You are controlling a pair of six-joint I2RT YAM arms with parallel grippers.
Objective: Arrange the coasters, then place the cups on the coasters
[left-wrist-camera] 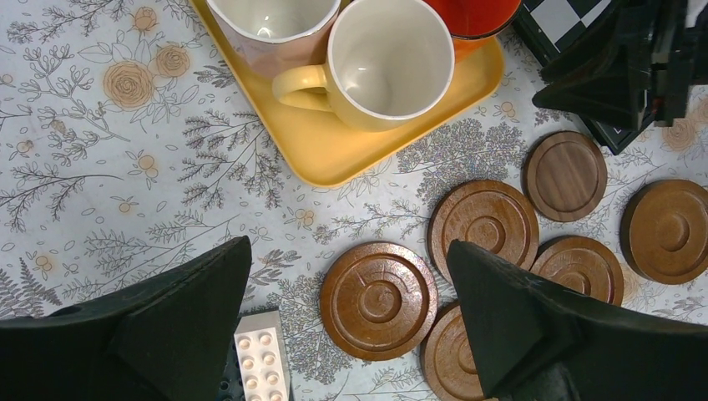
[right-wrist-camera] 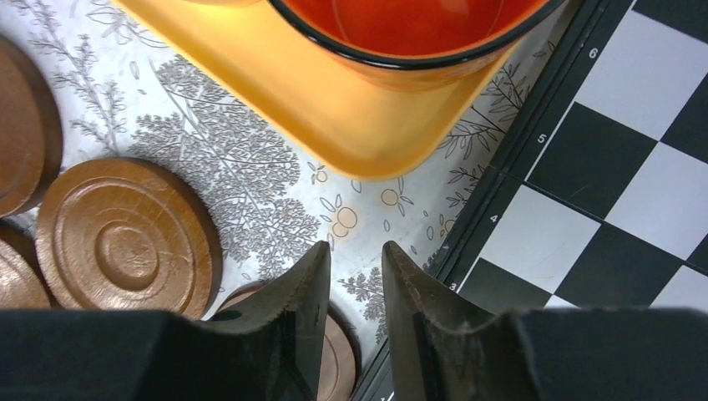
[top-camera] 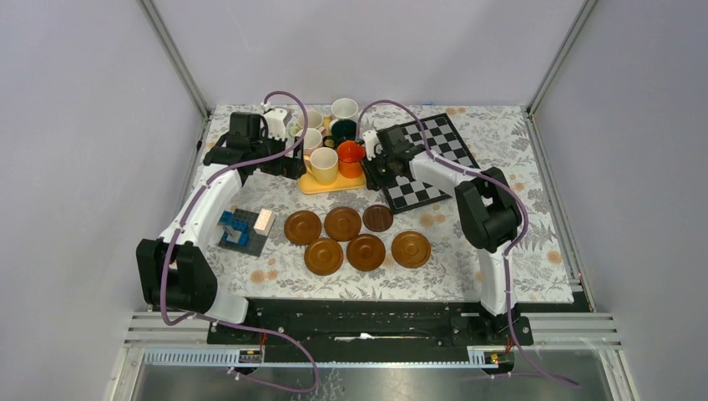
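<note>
Six coasters lie in two rows in front of the tray: reddish-brown ones (top-camera: pixel 302 226) (top-camera: pixel 342 223) (top-camera: pixel 323 256) (top-camera: pixel 365 251) (top-camera: pixel 410 249) and a darker coaster (top-camera: pixel 377 217). The cups stand together on the yellow tray (top-camera: pixel 334 185): yellow cup (top-camera: pixel 322 164), orange cup (top-camera: pixel 350 158), dark green (top-camera: pixel 342 131), white (top-camera: pixel 344 109), pink (top-camera: pixel 311 140). My left gripper (left-wrist-camera: pixel 348 245) is open above the left coaster (left-wrist-camera: pixel 378 299), just left of the tray. My right gripper (right-wrist-camera: pixel 356 246) is partly shut with nothing between its fingers, over bare cloth between the orange cup (right-wrist-camera: pixel 409 33) and the darker coaster (right-wrist-camera: pixel 338 359).
A chessboard (top-camera: pixel 426 159) lies right of the tray, its edge under my right gripper. A dark baseplate with blue and white bricks (top-camera: pixel 242 227) sits left of the coasters. Metal frame posts stand at the back corners.
</note>
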